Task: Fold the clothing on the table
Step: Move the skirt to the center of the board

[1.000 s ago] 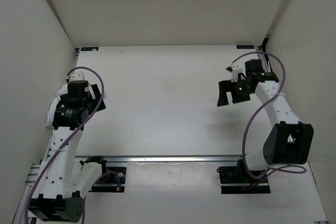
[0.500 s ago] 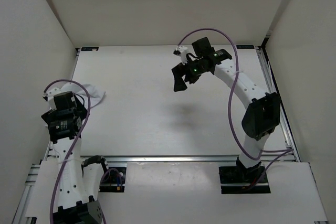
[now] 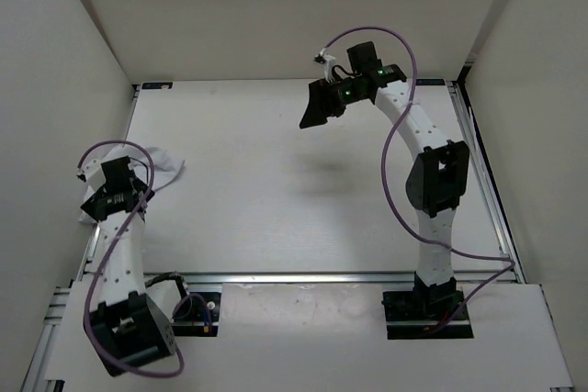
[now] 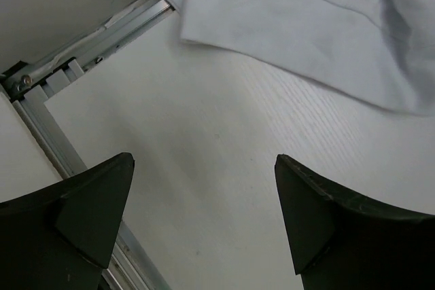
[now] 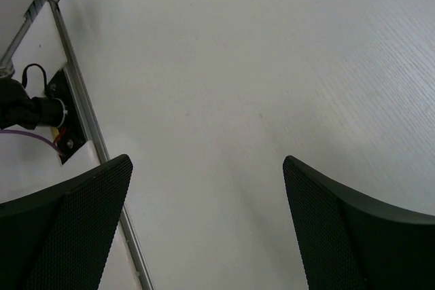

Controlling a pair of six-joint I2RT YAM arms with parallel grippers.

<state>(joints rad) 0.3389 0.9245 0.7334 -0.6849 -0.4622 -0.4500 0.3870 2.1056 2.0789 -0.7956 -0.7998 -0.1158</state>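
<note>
At the left edge of the overhead view, about halfway up, the clothing point(image 3: 165, 164) lies bunched in a rumpled white heap on the table point(image 3: 276, 190), close to the side rail point(image 4: 102, 28), and part of it is hidden behind the left arm. In the left wrist view the same thin fabric fills the top of the frame from the centre to the upper right corner. A stitched hem runs along its lower edge and there is a soft fold at the far right. Its upper left part meets the aluminium rail, and the rest lies on the white tabletop. The left gripper point(image 4: 204, 219) hangs just short of that hem with its jaws spread wide. Its two dark fingers point(image 4: 88, 215) sit in the lower corners of the frame with only bare table between them, clear of the cloth.

The right gripper point(image 5: 211, 236) is at the upper centre of the overhead view, raised above the far part of the table and well apart from the clothing. Its jaws also stand wide and hold nothing. Below it the wrist view shows plain tabletop, and at the left edge of that frame are the near rail point(image 5: 81, 113), a black fitting point(image 5: 27, 106) and a purple cable point(image 5: 20, 132)
</note>
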